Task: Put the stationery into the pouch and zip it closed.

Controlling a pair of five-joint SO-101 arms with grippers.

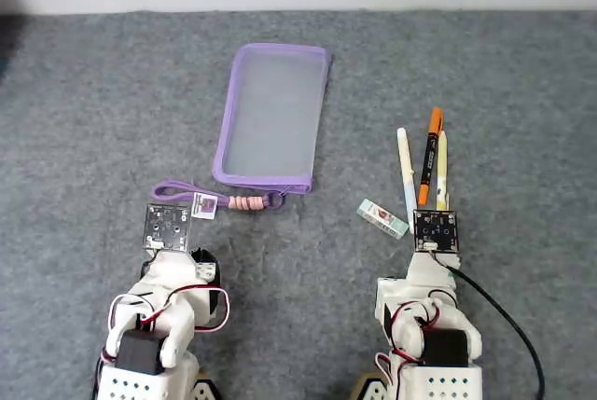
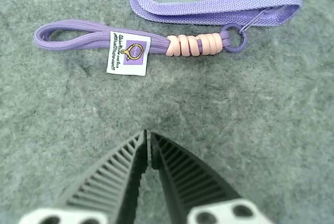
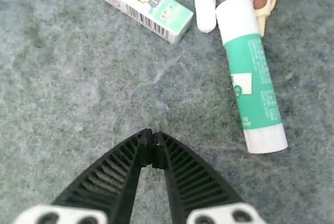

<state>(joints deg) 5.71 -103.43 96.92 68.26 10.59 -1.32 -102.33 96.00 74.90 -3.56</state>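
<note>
High view first: the flat purple-edged pouch with translucent grey sides [image 1: 270, 116] lies in the middle of the grey felt table cover [image 1: 93, 92]. All the stationery sits out on the felt to the pouch's right, well apart from it, so nothing's gone in yet. That's a cream-white pen [image 1: 407, 172], an orange-and-black marker [image 1: 430, 153] and a pale yellow pen [image 1: 442, 169] lying side by side, plus a small green-and-white boxed eraser [image 1: 383, 218] on the pouch side of them. The right wrist view also has a green-and-white glue stick [image 3: 253, 88] just beside the pen ends. A purple cord strap with a pink coil and a paper tag [image 1: 201, 197] runs off the pouch's corner nearest the arms. Left gripper [image 2: 147, 148] hangs just on the arms' side of that strap, fingers pressed together with nothing between them. The right gripper [image 3: 152, 148] is over bare felt near the eraser and glue stick, likewise clenched and empty. So I'd call this the very start, first pick not begun. Can't tell from here whether the zip is open. Next move, I reckon: the right one has to spread its fingers and come down across one item, eraser or glue stick being closest, while the left probably needs to hold the pouch mouth open.
</note>
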